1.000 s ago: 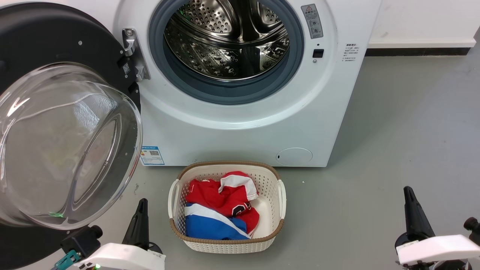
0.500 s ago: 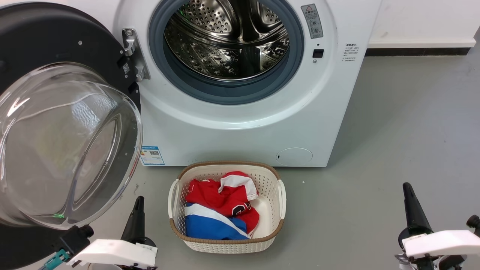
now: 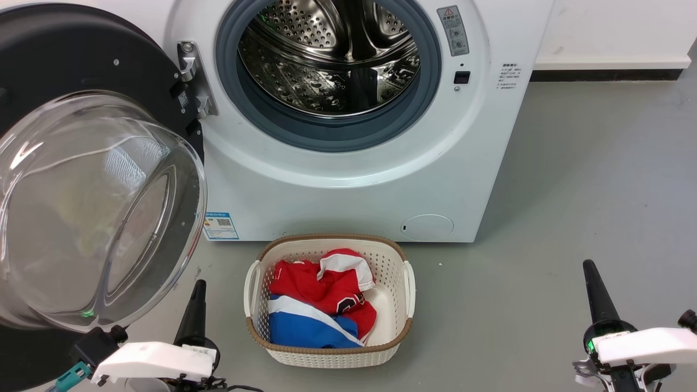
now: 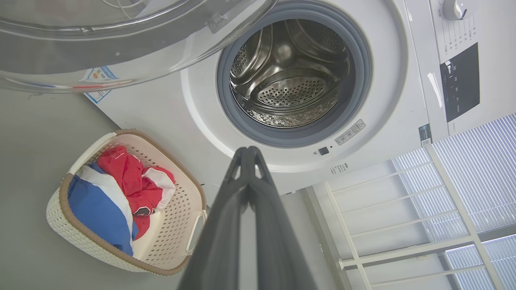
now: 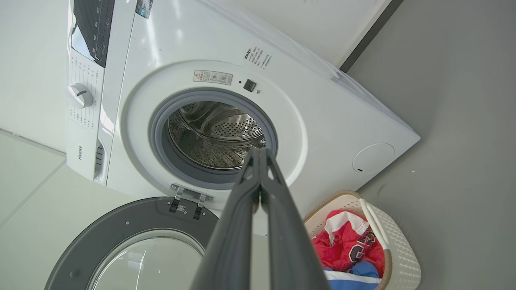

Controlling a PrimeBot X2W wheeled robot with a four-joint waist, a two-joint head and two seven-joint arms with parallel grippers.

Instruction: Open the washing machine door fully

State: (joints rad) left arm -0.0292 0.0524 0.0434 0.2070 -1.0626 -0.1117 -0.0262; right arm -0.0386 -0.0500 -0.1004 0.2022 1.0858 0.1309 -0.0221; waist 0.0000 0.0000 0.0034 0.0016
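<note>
From the head, the washing machine door (image 3: pixel 92 190) stands swung out on its hinge (image 3: pixel 193 76) at the left of the washing machine (image 3: pixel 348 196), its black rim cut off by the frame's left edge and its glass bowl bulging toward the camera. The drum mouth (image 3: pixel 332 60) is fully uncovered. The left end effector (image 3: pixel 198 288) points up from the lower left, just beside the bowl's lower edge. Whether that arm's wrist touches the glass is hard to judge, since the bowl overlaps it. A basket (image 3: pixel 248 288) of red, white and blue clothes (image 3: pixel 321 299) sits on the floor (image 3: pixel 572 190) near the machine's front, below the drum mouth. A strip of bare floor separates the basket from the left end effector. The right end effector (image 3: pixel 590 269) is low at the right, well apart from the basket, with open grey floor all round it. In the left wrist view, the two dark fingers lie pressed together to a single tip with nothing between them. They are aimed at the machine's front below the drum mouth, and the door's glass edge sweeps across the top left. In the right wrist view, that arm's fingers likewise meet at the tip and hold nothing. The door lies wide open beside the machine, its inner ring and glass facing out.
</note>
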